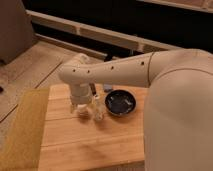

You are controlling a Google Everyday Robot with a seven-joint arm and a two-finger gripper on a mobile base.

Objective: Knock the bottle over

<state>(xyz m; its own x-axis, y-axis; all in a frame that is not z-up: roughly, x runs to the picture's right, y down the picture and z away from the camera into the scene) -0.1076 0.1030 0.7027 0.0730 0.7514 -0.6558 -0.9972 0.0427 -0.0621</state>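
The bottle (97, 108) is small, slim and clear. It stands upright on the wooden table (90, 142), just left of the black round bowl (120, 102). My gripper (82, 111) hangs down from the pale arm (115, 70) and hovers to the left of the bottle, well above the table. The arm crosses the view from the right and hides the table's right side.
A yellowish cloth or mat (22, 127) lies along the table's left edge. Behind the table run a floor (30, 65) and a low ledge under dark windows. A beige seat back stands at the upper left.
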